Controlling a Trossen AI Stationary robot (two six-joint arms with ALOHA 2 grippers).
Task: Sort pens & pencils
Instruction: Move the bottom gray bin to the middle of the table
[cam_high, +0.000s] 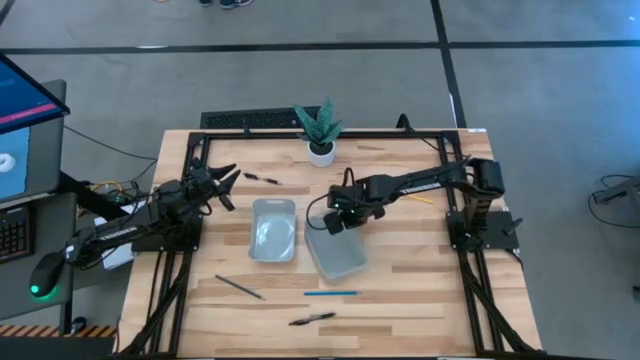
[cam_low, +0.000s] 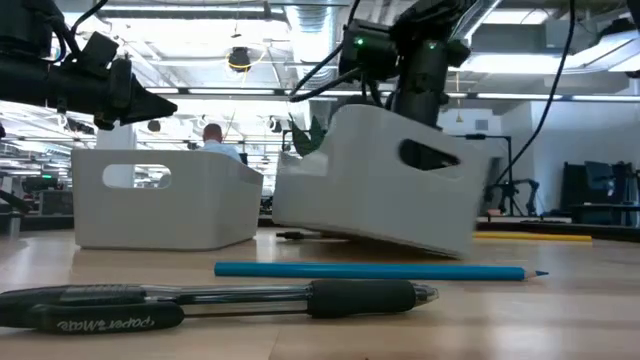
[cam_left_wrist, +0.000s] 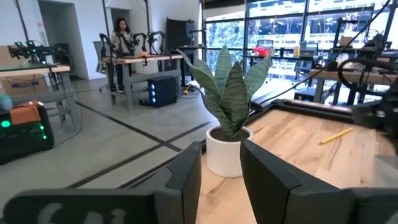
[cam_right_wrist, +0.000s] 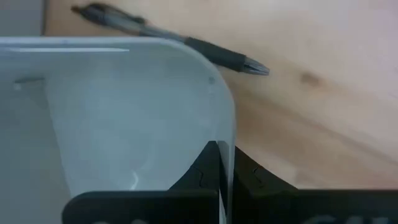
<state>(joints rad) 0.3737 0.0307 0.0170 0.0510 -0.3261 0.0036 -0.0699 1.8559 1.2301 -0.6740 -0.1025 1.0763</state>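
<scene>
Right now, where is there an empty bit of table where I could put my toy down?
The biggest bare wood lies between the right tray and the table's right edge, below the yellow pencil. Another bare strip lies between the plant and the two trays. It is crowded along the front edge: grey pencil, blue pencil and a black pen.

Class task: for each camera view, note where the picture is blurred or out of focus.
Low view: the tilted tray held by the right gripper smears at its right edge; the near pen is sharp. Left wrist view: the left gripper's fingers are soft, plant sharp. Right wrist view: tray rim soft. High view: evenly sharp.
</scene>
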